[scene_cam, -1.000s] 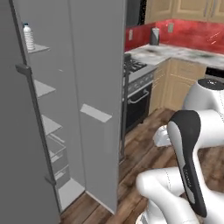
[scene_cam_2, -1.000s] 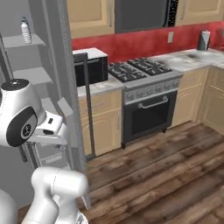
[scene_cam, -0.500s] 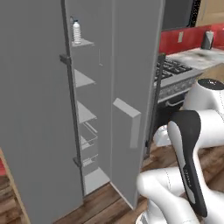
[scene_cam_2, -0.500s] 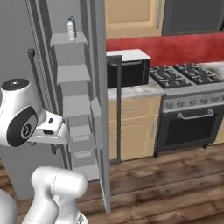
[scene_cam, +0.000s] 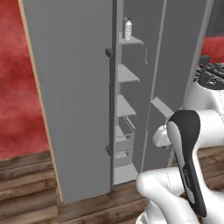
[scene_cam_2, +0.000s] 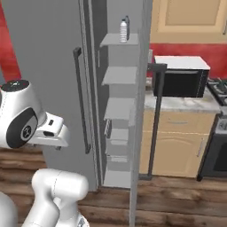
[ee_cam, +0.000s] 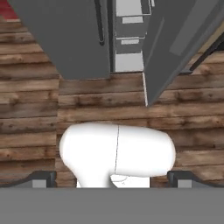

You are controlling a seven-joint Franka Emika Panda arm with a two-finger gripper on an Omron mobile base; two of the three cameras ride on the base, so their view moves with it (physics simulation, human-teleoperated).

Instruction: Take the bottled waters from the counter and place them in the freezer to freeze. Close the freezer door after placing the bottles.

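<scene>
Above and ahead of the gripper (ee_cam: 112, 178), freezer door (scene_cam: 74, 87) cut off at the top edge; second bottle (scene_cam_2: 127, 22) half hidden behind the clear bottle (scene_cam_2: 123, 32), colour unreadable.

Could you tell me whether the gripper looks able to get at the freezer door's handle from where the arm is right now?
Probably not yet. The open gripper points down at the wooden floor, folded in over the base, well short of the freezer door. The door stands open with its dark bar handle on the far side, so the arm would have to reach around it.

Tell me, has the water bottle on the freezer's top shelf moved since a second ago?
No. The water bottle stands on the same top shelf of the freezer; it shifts in the picture because the base drove and the cameras went with it.
</scene>
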